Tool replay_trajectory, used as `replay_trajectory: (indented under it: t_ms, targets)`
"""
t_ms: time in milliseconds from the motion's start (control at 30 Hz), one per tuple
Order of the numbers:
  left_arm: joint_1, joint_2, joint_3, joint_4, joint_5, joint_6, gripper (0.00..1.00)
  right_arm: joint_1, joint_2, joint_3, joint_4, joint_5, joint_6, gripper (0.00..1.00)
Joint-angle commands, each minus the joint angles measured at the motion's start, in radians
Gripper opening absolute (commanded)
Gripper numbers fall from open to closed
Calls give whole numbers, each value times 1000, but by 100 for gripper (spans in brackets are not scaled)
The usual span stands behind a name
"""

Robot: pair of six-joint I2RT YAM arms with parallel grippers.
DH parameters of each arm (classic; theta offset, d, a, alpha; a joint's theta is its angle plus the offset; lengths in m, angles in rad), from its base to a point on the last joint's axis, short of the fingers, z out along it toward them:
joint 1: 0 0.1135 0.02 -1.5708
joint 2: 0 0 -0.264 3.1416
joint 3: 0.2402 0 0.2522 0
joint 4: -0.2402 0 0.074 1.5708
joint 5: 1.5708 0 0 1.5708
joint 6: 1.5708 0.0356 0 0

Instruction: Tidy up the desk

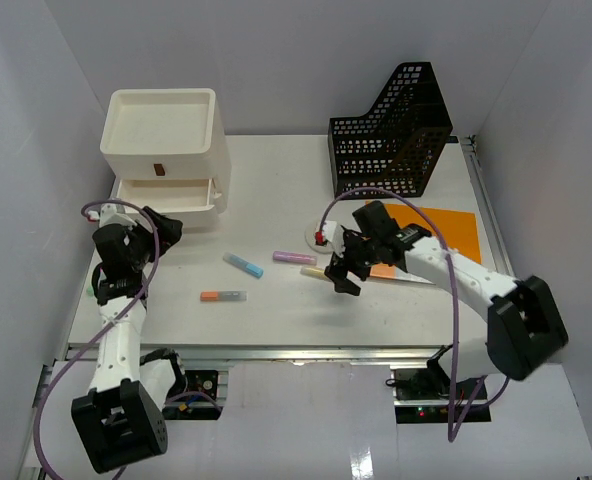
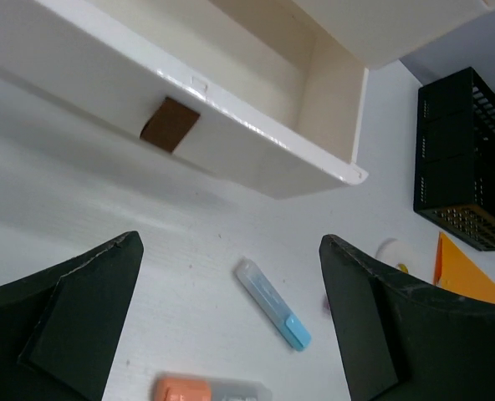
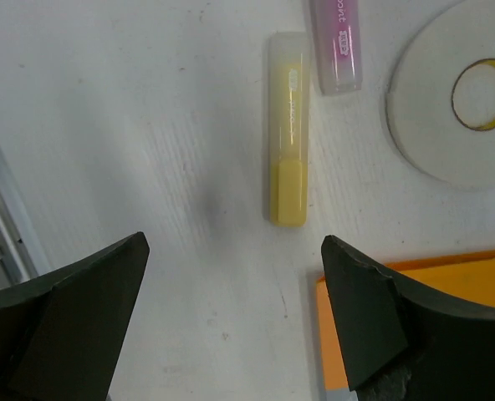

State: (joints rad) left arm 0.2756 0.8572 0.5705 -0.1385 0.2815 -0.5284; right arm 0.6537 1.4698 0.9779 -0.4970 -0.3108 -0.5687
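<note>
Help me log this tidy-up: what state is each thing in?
White three-drawer plastic box: one drawer pulled out.
Left hand: open, empty.
Right hand: open, empty.
Blue highlighter pen: capped, lying flat.
Orange highlighter pen: capped, lying flat.
Pink highlighter pen: capped, lying flat.
Yellow highlighter pen: capped, lying flat.
White tape roll: lying flat.
Black mesh file holder: upright.
Orange paper sheet: lying flat.

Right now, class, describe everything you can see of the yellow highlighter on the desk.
The yellow highlighter is a slim, plastic-looking pen: one solid yellow end, a longer translucent section bearing a small label. It lies flat on the white desk, close beside the pink highlighter. The right gripper hangs open above it, touching nothing.
</note>
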Motion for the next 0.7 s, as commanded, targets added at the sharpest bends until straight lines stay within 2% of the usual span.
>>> replay_trajectory:
  t_ms: [0,133,267,367,500,600,667]
  targets:
    - [2,-160,4,-153,10,47,98,55,156,112,-32,198,86,91]
    - [-2,-240,-15,-167,27,50,98,72,253,172,-24,253,98,90]
    - [-9,-253,-24,-155,44,45,98,74,323,216,-12,248,93,79]
    - [-10,-267,-21,-156,41,45,98,75,353,223,-9,205,72,63]
    - [-10,-278,-17,-166,31,45,97,82,356,204,-8,161,37,37]
    - [-12,-288,-15,-168,35,45,86,87,336,184,-15,118,11,23]
    - [-12,-295,-14,-168,46,44,80,92,308,184,-48,72,-35,17]
